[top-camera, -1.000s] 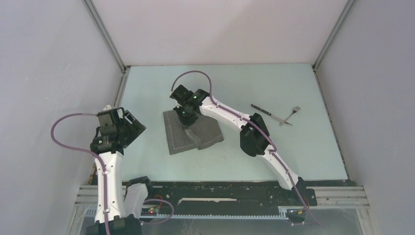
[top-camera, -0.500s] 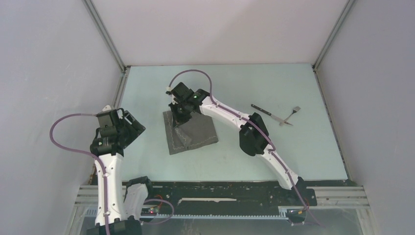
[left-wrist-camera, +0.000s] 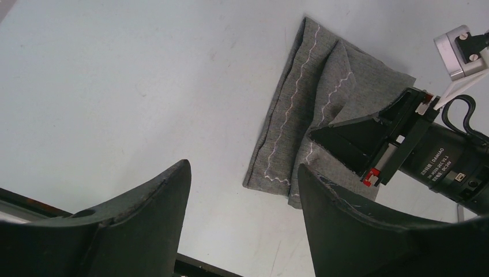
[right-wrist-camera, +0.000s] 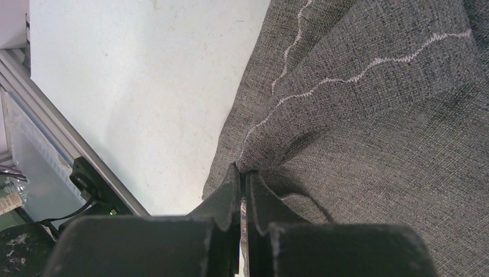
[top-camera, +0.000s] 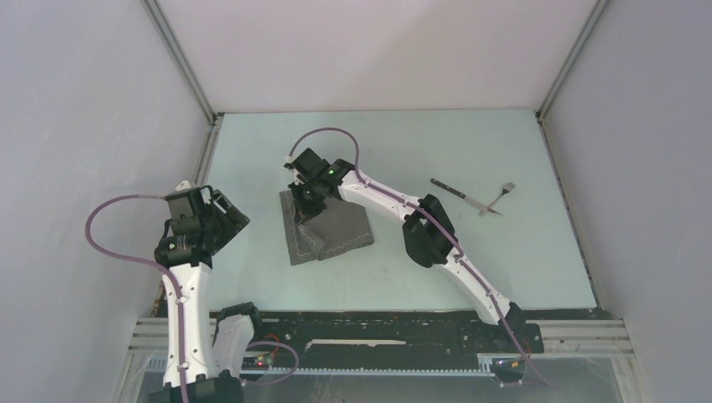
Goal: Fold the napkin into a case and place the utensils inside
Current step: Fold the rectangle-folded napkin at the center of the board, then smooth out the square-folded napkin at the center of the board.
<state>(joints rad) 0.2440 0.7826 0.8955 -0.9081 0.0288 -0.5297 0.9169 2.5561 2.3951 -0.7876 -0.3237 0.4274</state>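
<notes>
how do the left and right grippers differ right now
The left gripper is open and empty; the right gripper is shut, pinching a fold of the napkin. The left gripper hangs apart from the cloth, to its left; the right gripper is over it. Both are dark two-finger grippers.

One napkin [top-camera: 336, 231], two utensils [top-camera: 485, 206] — one knife [top-camera: 453, 191], one fork [top-camera: 501, 195] — and two arms [top-camera: 180, 285].

The napkin [right-wrist-camera: 375, 115] was a coarse woven cloth, grey and matt, with pale zigzag stitching. The table [top-camera: 420, 143] looked smooth and matt. The fingers [left-wrist-camera: 357, 225] of the left gripper [left-wrist-camera: 242, 170] were dark matt plastic with fine scratches.
</notes>
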